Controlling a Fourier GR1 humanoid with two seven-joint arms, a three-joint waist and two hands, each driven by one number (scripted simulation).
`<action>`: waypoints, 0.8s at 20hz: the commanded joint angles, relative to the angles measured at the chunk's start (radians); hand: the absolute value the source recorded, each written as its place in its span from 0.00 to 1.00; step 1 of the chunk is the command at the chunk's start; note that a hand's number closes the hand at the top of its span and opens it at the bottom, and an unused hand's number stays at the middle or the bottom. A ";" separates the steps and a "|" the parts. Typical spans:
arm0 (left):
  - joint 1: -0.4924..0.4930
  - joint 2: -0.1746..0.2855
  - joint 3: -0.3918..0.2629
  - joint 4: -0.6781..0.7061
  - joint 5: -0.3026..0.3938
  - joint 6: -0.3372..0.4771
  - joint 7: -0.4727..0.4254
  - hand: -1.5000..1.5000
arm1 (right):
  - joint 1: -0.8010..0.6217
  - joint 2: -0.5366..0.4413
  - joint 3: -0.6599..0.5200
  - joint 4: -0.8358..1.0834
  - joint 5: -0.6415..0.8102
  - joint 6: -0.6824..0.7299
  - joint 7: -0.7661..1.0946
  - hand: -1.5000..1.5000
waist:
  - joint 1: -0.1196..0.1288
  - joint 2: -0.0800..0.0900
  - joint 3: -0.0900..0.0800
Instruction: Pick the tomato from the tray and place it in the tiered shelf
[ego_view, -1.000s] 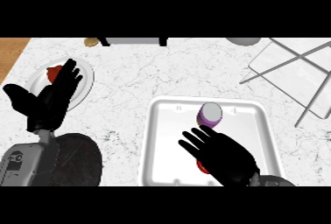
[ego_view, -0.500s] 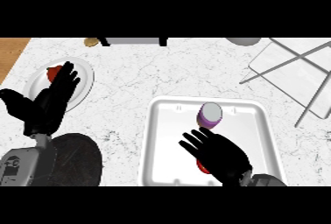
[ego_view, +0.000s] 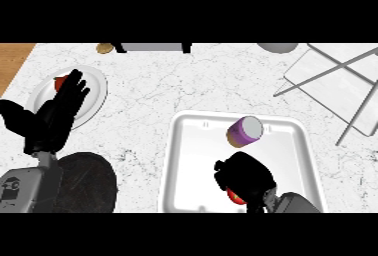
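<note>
Right hand (ego_view: 247, 172) inside tray (ego_view: 184, 165), fingers curled down around tomato (ego_view: 236, 196); red visible only beneath palm. Purple cup (ego_view: 245, 131) in tray, just beyond hand. Left hand (ego_view: 57, 112) left of tray, fingers straight, over plate (ego_view: 94, 92). Shelf (ego_view: 332, 80) beyond tray, rightward.

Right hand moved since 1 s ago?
Yes. The right hand has curled over the tomato, drawing back from the purple cup toward the near edge of the tray.
</note>
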 joint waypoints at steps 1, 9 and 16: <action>-0.005 -0.017 0.001 0.041 -0.012 -0.002 -0.040 0.50 | 0.024 0.009 0.043 0.024 0.071 -0.076 -0.056 1.00 | -0.003 0.005 0.003; 0.007 0.020 0.030 -0.016 0.011 -0.011 0.029 0.50 | 0.468 -0.038 0.140 -0.307 0.118 -0.184 0.123 1.00 | -0.037 -0.003 0.003; 0.019 0.000 0.028 0.012 0.004 -0.019 -0.033 0.50 | 0.643 -0.061 0.208 -0.462 0.153 -0.363 0.162 1.00 | -0.016 0.003 0.003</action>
